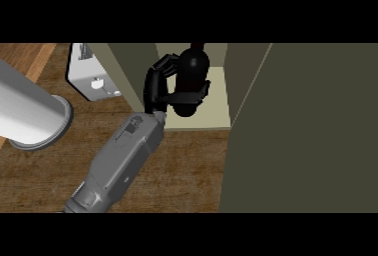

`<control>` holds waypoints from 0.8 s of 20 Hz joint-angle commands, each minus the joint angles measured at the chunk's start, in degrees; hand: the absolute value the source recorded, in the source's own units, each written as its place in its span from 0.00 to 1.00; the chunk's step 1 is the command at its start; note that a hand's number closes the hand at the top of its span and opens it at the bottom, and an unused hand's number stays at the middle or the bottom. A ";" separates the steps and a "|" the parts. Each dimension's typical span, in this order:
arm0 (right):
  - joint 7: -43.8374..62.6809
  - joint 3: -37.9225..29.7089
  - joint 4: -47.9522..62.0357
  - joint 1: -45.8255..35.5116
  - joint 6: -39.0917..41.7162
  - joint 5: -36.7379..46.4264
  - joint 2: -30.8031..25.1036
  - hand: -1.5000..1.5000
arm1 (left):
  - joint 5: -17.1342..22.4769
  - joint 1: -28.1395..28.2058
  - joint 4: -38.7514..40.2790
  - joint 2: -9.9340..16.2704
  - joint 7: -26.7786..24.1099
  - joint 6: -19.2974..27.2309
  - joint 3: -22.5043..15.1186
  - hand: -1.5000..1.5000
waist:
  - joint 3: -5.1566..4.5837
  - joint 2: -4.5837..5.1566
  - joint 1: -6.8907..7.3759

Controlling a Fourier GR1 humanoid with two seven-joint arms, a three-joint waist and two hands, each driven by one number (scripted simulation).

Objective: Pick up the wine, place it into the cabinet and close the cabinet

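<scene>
Wine bottle held inside the cabinet, robot hand curled around it.

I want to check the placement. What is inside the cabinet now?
Inside the cabinet, a dark wine bottle is over the pale shelf, with the hand's fingers curled round it. The hand covers the bottle's middle, and whether it rests on the shelf cannot be seen.

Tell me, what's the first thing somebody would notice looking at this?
Most eyes would go straight to the dark wine bottle in the top middle, held by a black hand whose fingers curl round it, right at the open cabinet. A grey forearm stretches up to it from the bottom edge. On the left, a big pale cylinder stands on the wooden counter.
</scene>
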 commanded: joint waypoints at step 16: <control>-0.32 -1.86 -2.20 0.28 1.60 -5.26 -0.58 0.00 | 0.68 -14.18 24.43 -0.38 -15.49 -2.06 9.59 1.00 | -0.01 0.48 -0.89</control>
